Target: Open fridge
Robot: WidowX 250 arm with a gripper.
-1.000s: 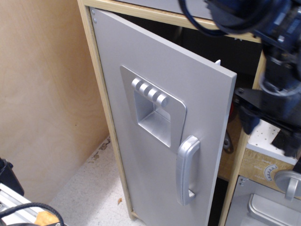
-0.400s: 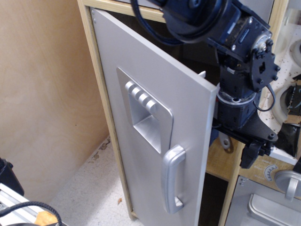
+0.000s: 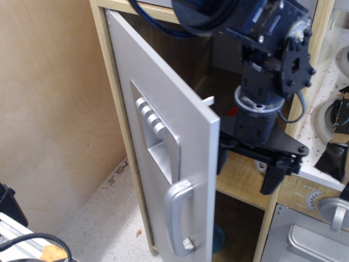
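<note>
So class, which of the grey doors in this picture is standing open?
The fridge door, the tall one with the vertical bar handle, swung out on its left hinges. The small oven door at bottom right stays shut.

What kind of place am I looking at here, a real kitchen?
Probably a child's play kitchen set up for robot testing, not a real one. The light wood cabinet with a silver-grey fridge door swung open, the small grey oven door with a dial and the black robot arm's pincer reaching inside suggest it.

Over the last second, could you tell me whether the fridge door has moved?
Yes. The fridge door has swung further open, its free edge moving left toward the fixed wood frame post, exposing more interior shelf.
</note>
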